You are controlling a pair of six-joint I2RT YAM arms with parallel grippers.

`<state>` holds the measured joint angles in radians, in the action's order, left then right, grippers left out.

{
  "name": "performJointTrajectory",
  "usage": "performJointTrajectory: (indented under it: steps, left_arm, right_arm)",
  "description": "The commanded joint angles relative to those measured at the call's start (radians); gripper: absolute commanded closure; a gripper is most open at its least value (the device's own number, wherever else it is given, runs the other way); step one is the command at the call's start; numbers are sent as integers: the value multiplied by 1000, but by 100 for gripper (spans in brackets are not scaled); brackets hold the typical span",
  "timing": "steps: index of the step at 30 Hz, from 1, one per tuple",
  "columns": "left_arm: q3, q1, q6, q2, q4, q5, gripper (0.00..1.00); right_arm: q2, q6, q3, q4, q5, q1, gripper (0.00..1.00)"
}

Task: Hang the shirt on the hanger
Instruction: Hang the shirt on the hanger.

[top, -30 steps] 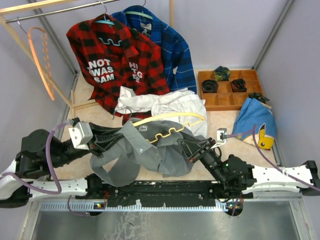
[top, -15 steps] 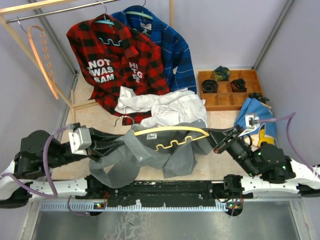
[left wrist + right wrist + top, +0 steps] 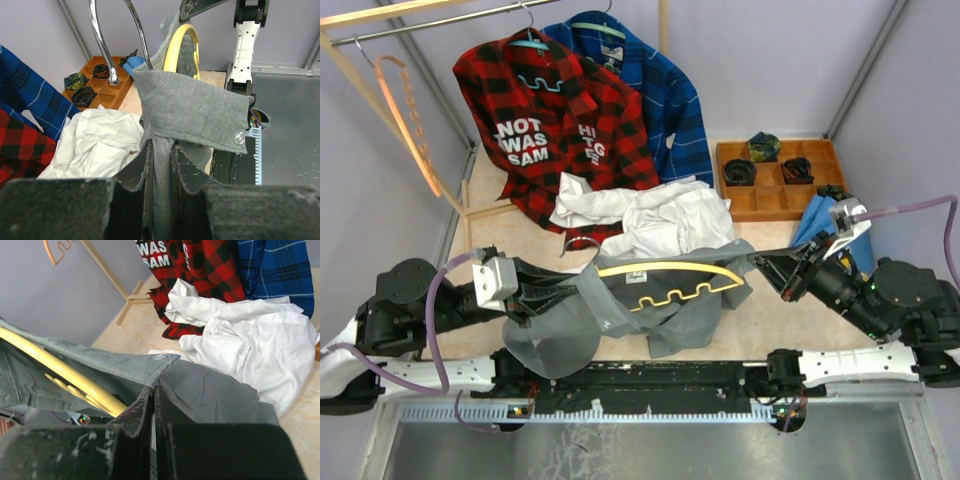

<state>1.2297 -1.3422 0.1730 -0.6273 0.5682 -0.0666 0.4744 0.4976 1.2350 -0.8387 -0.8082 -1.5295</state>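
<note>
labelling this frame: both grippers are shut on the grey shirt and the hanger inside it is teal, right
Not quite: the hanger inside the grey shirt is pale yellow, not teal, as the right wrist view shows. The rest holds: the left gripper and the right gripper are both shut on it.

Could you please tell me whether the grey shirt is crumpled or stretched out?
Stretched out at the top: the left gripper and right gripper each pinch the shirt, holding it taut across the hanger.

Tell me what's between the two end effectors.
The shirt, held taut from the left end effector to the right end effector, with the hanger inside; the top view shows it.
</note>
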Motion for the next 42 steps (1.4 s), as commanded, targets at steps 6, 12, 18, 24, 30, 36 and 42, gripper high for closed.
performJointTrajectory:
  steps: [6,12,18,24,30,36,42]
  left_arm:
    - [37,-5,23,38,-41,-78,100]
    - [63,-5,47,48,-46,-76,100]
    - [87,-5,60,48,-5,-92,100]
    - [84,-5,71,40,29,-147,100]
    - [33,-5,76,13,-3,-222,100]
    - [-8,-5,99,-44,-83,-269,100]
    - [-75,-5,165,-64,-243,-293,100]
  right_arm:
    - [163,14,283,-429,-28,2,100]
    - [255,51,296,-569,-71,2,100]
    - [256,54,325,-587,-76,1,100]
    - [243,21,371,-487,21,2,100]
    - [243,-19,341,-227,217,2,100]
    - [331,-42,334,-85,252,2,100]
    - [409,-167,282,224,157,2,100]
